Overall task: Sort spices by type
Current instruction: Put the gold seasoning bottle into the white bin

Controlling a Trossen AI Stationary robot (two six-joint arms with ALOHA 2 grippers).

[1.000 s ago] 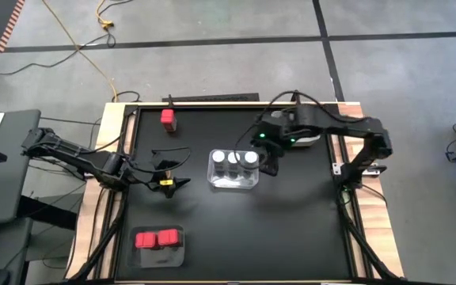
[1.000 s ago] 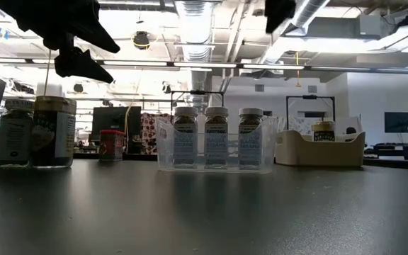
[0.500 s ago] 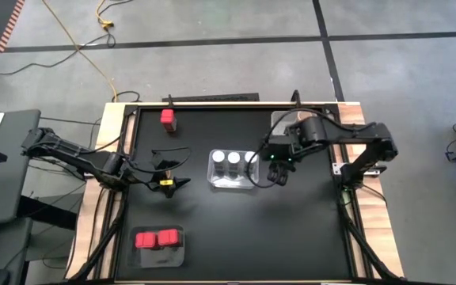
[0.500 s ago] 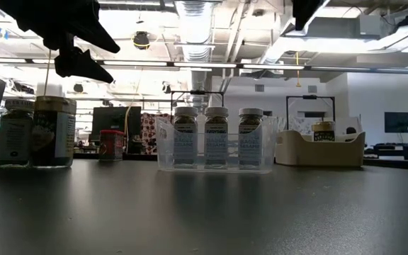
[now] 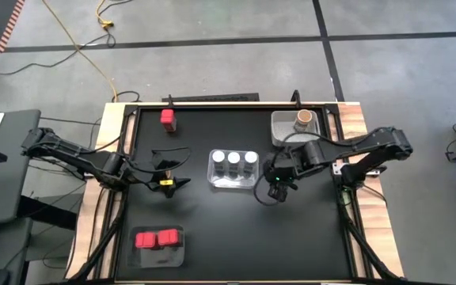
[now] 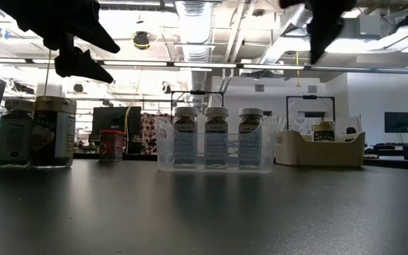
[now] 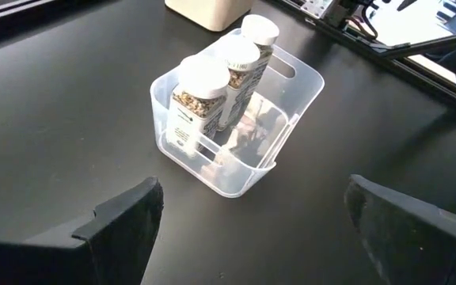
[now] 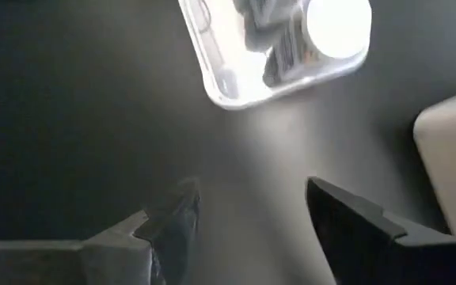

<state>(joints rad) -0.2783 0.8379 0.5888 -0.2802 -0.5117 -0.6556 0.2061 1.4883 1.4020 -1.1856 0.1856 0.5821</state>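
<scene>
High view: three white-lidded jars (image 5: 233, 158) stand in a row inside the clear tray (image 5: 233, 182) mid-counter. Just right of it the right gripper (image 5: 276, 188) hangs with jaws spread, empty. One tan jar (image 5: 303, 119) sits in the grey tray (image 5: 282, 129). Two red boxes (image 5: 157, 238) share the near-left tray; another (image 5: 167, 118) stands alone. Left gripper (image 5: 170, 169) waits, jaws released.

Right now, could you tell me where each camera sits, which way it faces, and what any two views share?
High view: above the table, looking straight down; both arms show, left gripper and right gripper.
Low view: at table-top height, looking level across at the clear tray; both grippers hang from above.
Left wrist view: on the left arm, facing the clear tray; own open fingers at the bottom.
Right wrist view: on the right arm, looking down; own open fingers show.
All four share the clear tray of white-lidded jars.
</scene>
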